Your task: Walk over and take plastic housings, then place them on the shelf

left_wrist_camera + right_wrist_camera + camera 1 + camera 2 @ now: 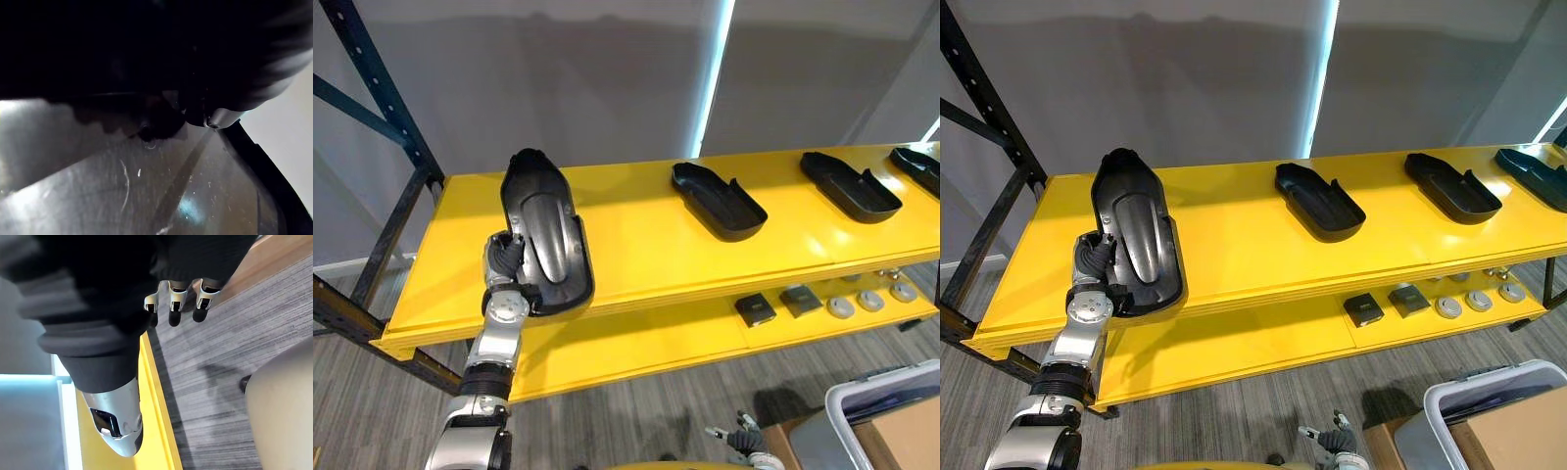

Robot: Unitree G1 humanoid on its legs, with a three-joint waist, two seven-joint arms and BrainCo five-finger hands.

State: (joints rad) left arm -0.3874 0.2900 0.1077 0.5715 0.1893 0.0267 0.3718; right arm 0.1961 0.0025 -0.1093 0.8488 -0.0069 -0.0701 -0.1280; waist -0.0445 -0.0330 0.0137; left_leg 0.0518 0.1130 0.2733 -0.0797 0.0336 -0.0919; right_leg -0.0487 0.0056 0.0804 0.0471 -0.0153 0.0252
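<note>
1. At the far left, my left hand (507, 257) grips the near-left rim of a black plastic housing (543, 235), fingers curled over the edge. I judge this grip keeps the shell's hollow side up.
2. That housing hangs over the left end of the yellow shelf (626, 245). Its near end overhangs the front edge, and I cannot tell whether it touches the top deck. It is long and rounded, with a glossy black rim and a smooth grey ridge down the inside. The left wrist view shows fine scratches there.
3. From the centre to the right, a second housing (717, 201), a third housing (852, 186) and a fourth housing (918, 168) lie well apart on the top deck. The left end looks like the free slot, which would explain my aim.
4. On the lower deck at the right sit small dark parts (756, 309) and grey discs (871, 301).
5. At the near right, my right hand (175, 298) hangs low over the floor with relaxed fingers, holding nothing. It is near a white bin (891, 401) and a cardboard box (901, 436).
</note>
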